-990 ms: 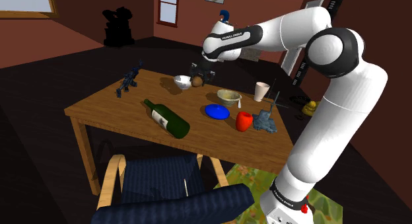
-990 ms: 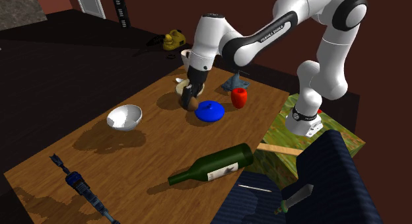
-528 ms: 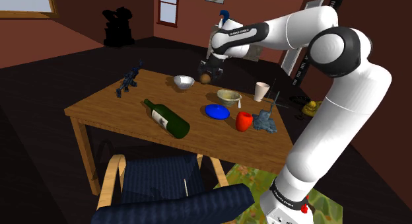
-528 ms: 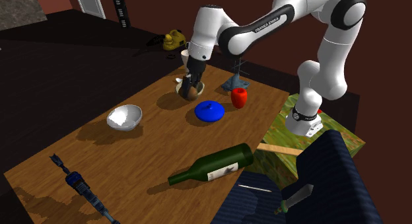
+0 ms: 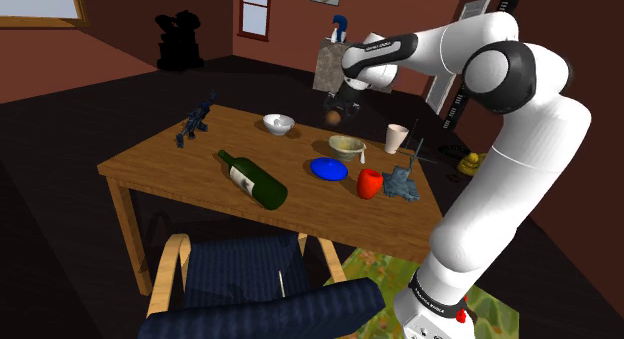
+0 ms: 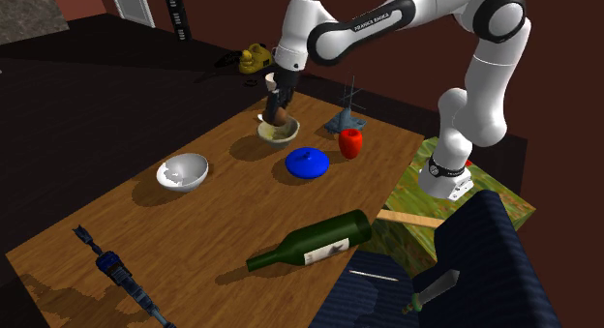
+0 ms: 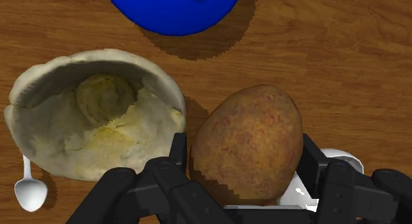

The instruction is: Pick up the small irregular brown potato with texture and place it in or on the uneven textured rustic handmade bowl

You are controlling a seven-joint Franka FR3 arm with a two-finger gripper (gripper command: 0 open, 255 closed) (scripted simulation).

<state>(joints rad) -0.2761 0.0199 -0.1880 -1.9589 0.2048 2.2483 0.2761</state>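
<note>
The white arm (image 5: pixel 510 187) (image 6: pixel 484 94) rose from its stand and arched over the wooden worktop (image 5: pixel 170 162) (image 6: pixel 232 220) (image 7: pixel 330 71). A dark blue armchair (image 5: pixel 240 277) (image 6: pixel 484 249) stood against the worktop's near edge in the shoulder view. A dark green bottle (image 5: pixel 255 179) (image 6: pixel 315 241) lay on its side on the worktop near that chair.

A smooth white bowl (image 5: pixel 278 123) (image 6: pixel 183 171) sat well apart from the rough, cream-coloured bowl (image 5: pixel 346 145) (image 6: pixel 278 132) (image 7: pixel 92 123), whose rim was uneven and whose inside was stained yellowish. Just beside the rough bowl lay a blue lid (image 5: pixel 328 168) (image 6: pixel 307 162) (image 7: pixel 175 8), and near that stood a red pot (image 5: pixel 369 183) (image 6: pixel 349 142). A white cup (image 5: pixel 397 138) stood near the rough bowl on the side away from the white bowl.

The black tool (image 5: pixel 337 112) (image 6: pixel 278 108) (image 7: pixel 244 153) pointed down and was clamped on the potato (image 5: pixel 333 117) (image 6: pixel 277 114) (image 7: pixel 247 143), one finger pressed against each flank. The potato was brown, mottled and egg-shaped, and it hung in the air clear of the worktop. In the second exterior view it sat just above the rough bowl. In the wrist view that bowl lay to one side of the fingers, its rim meeting the potato's outline, with bare wood under the rest of the potato.

A small white spoon (image 7: pixel 30 189) lay on the wood touching the rough bowl's outer wall.
</note>
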